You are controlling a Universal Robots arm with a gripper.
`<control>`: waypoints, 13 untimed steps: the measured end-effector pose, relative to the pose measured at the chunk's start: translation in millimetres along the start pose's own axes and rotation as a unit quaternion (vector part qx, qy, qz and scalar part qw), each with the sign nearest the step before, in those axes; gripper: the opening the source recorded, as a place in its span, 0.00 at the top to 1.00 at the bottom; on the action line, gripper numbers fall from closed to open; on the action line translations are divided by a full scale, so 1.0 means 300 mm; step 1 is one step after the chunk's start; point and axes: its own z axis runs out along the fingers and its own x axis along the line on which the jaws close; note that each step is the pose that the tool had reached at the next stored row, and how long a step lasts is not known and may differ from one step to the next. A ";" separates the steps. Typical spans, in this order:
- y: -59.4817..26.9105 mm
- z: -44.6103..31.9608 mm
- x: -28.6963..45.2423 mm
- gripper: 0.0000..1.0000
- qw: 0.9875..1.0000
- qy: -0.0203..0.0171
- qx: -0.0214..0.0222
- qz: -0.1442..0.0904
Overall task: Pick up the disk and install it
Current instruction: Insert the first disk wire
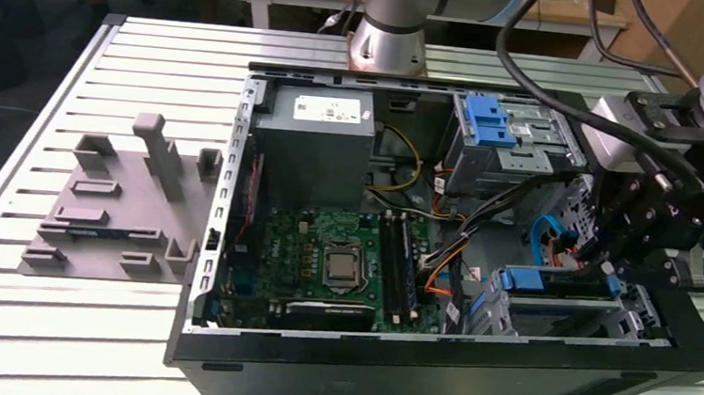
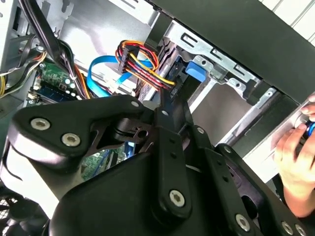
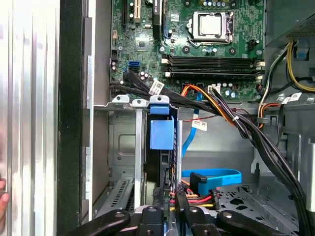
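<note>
The disk [image 1: 556, 281] stands on edge in the drive cage at the case's corner on the exterior view's right, its blue carrier rail facing up. In the first wrist view the disk [image 3: 161, 133] is a dark slab with a blue tab, sunk between the cage's metal walls. My gripper [image 1: 607, 267] hangs right over it, and in the first wrist view the gripper [image 3: 167, 209] is part open at the disk's near edge. In the second wrist view the gripper [image 2: 170, 98] points down at the blue tab [image 2: 196, 69] in the cage.
The open computer case [image 1: 439, 369] lies on a slatted table. It holds a motherboard [image 1: 335, 262], a grey power supply [image 1: 318, 148], an upper cage with a blue latch [image 1: 490, 123] and cable bundles [image 3: 231, 115] beside the bay. A grey fixture [image 1: 126, 199] sits on the exterior view's left. A person's hand [image 2: 295, 157] is near the case.
</note>
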 end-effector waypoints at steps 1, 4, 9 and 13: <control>0.000 -0.004 0.000 0.76 1.000 0.000 0.000 0.000; 0.000 -0.016 0.000 0.78 1.000 0.000 0.000 0.000; 0.000 -0.020 0.000 0.89 1.000 0.000 0.000 0.000; 0.000 -0.020 0.000 0.89 1.000 0.000 0.000 0.000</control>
